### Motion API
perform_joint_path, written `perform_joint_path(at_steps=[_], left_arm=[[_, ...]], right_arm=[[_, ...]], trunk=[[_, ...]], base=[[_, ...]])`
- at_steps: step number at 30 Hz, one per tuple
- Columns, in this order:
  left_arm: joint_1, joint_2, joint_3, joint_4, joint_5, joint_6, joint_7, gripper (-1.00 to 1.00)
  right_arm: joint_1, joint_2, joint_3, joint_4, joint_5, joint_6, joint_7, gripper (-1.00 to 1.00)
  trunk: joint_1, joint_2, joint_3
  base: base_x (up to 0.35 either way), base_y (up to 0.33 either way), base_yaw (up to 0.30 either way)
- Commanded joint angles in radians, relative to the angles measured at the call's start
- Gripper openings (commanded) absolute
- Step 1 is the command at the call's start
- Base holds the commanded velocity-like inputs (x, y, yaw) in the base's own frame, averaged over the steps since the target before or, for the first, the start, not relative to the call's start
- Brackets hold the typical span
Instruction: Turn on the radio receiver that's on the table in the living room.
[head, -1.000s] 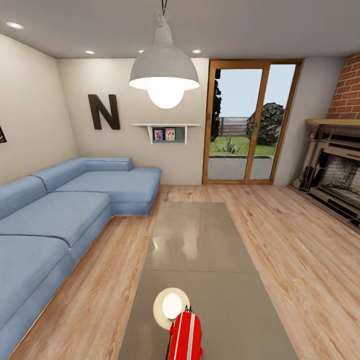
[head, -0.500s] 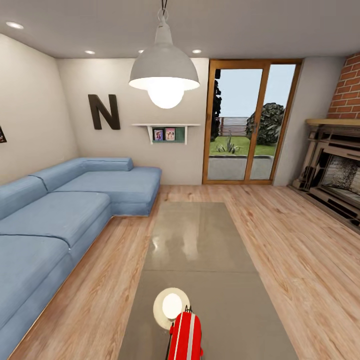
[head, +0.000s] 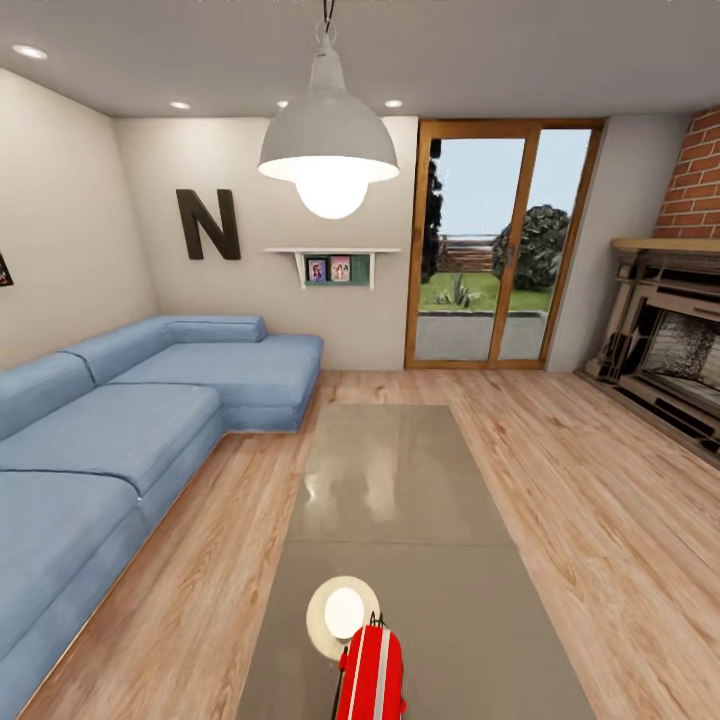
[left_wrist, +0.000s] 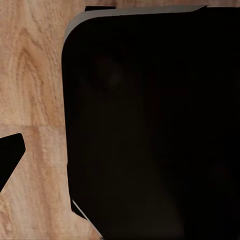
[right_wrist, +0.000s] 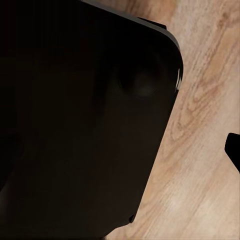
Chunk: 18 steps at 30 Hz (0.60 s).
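1. At the near end of the table (head: 400, 480), close to the head view's bottom edge, stands the radio (head: 372, 675).
2. It is bright red and rounded, with white stripes along its narrow top edge and a thin wire handle.
3. A round white lamp reflection (head: 340, 612) lies on the glossy top just beside it.
4. A blue sofa (head: 120, 430) runs along the left.
5. Both wrist views show dark bodywork over wood floor (left_wrist: 30, 75); whether either pincer is open or closed cannot be told.
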<state>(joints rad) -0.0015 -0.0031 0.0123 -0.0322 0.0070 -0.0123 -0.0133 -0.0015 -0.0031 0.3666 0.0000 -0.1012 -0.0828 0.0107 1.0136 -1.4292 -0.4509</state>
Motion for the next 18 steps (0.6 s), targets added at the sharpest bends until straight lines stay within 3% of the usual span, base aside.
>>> perform_joint_path(at_steps=[1, 18], left_arm=[[0.000, 0.000, 0.000, 0.000, 0.000, 0.000, 0.000, 1.00], [0.000, 0.000, 0.000, 0.000, 0.000, 0.000, 0.001, 1.00]], right_arm=[[0.000, 0.000, 0.000, 0.000, 0.000, 0.000, 0.000, 1.00], [0.000, 0.003, -0.002, 0.000, -0.002, 0.002, 0.000, 1.00]], trunk=[[-0.004, 0.007, 0.003], [-0.069, 0.126, 0.057]], base=[[0.000, 0.000, 0.000], [0.000, 0.000, 0.000]])
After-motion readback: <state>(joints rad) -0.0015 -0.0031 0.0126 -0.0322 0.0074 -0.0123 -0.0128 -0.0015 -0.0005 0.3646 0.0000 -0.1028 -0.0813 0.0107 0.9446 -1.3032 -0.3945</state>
